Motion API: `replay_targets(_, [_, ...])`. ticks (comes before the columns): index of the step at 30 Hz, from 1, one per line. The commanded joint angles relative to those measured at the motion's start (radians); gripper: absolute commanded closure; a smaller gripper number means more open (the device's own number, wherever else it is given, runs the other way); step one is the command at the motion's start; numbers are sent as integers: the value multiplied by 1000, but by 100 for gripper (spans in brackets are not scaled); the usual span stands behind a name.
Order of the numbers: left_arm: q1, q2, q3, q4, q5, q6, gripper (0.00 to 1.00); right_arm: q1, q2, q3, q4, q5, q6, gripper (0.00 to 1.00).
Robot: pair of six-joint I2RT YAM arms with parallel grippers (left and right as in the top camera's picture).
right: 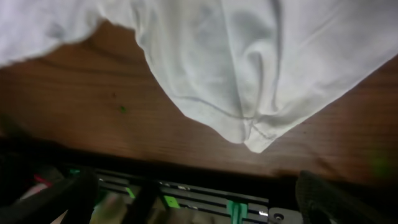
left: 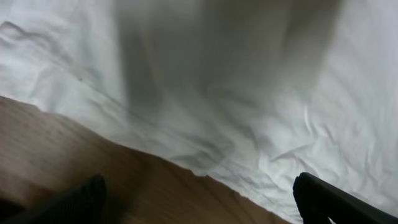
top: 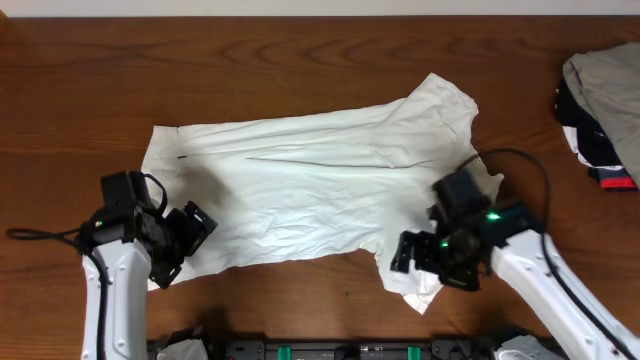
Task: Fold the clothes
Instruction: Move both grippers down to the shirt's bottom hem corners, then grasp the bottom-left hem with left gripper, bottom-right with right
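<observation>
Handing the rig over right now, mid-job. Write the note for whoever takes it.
Left claw: open, empty, at the near left corner of the T-shirt.
Right claw: open, empty, over the near sleeve.
T-shirt: spread flat on the table, wrinkled, no lettering showing. Heap of other garments at the table's right edge, apart from it.
Done: shirt laid out.
Left: every fold.
</observation>
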Motion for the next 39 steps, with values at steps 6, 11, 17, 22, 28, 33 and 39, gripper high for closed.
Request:
replay_targets(6, [15, 31, -7, 29, -17, -9, 2, 212, 87, -6, -1, 92, 69, 1])
replay_targets(11, [50, 31, -7, 26, -16, -8, 2, 275, 129, -6, -1, 189, 70, 7])
replay_targets(17, [77, 31, -7, 23, -16, -8, 2, 314, 174, -6, -5, 299, 70, 7])
replay_targets(22, [105, 31, -7, 23, -16, -8, 2, 350, 200, -6, 5, 311, 68, 6])
replay_targets(28, [133, 31, -7, 24, -16, -8, 2, 399, 206, -6, 79, 311, 49, 5])
replay_targets(33, [138, 31, -7, 30, -16, -8, 2, 410, 209, -6, 109, 310, 47, 5])
replay_targets(39, [138, 31, -7, 26, -13, -8, 2, 410, 237, -6, 136, 303, 60, 6])
